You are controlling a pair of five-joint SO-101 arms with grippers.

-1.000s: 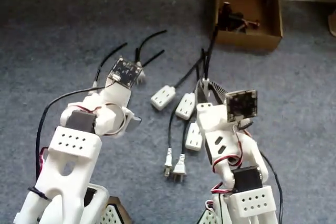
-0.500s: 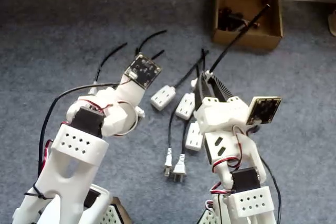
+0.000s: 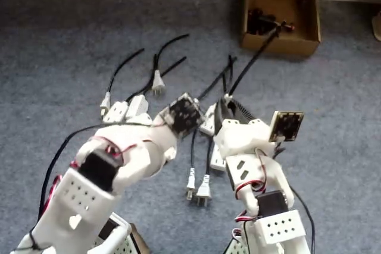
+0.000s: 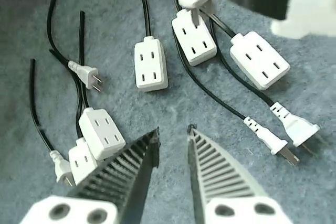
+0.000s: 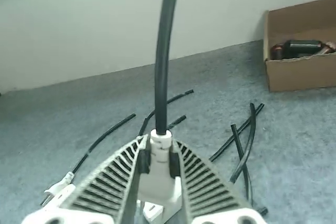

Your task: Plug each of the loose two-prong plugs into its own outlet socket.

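**Plugging step.** A plug [image 5: 159,174] is held clamped in the right gripper [image 5: 158,142], directly over the middle socket [image 4: 194,38], contact not being discernible. The left gripper [image 4: 173,129] hangs empty, narrowly parted, above the carpet [image 4: 173,103]. For a sound insertion, the plug should be squared to one slot pair and pressed straight down, the socket being steadied should it slide.

The high camera sits above and behind both arms, looking down over the carpet [image 3: 59,34] to the box [image 3: 280,19] at the far edge. The left wrist camera looks steeply down past the left gripper [image 4: 173,128], close over sockets [image 4: 150,66] and loose plugs [image 4: 286,135] that the high view shares. The right wrist camera looks nearly level past the right gripper [image 5: 158,141] and its plug [image 5: 159,179], toward the same box.
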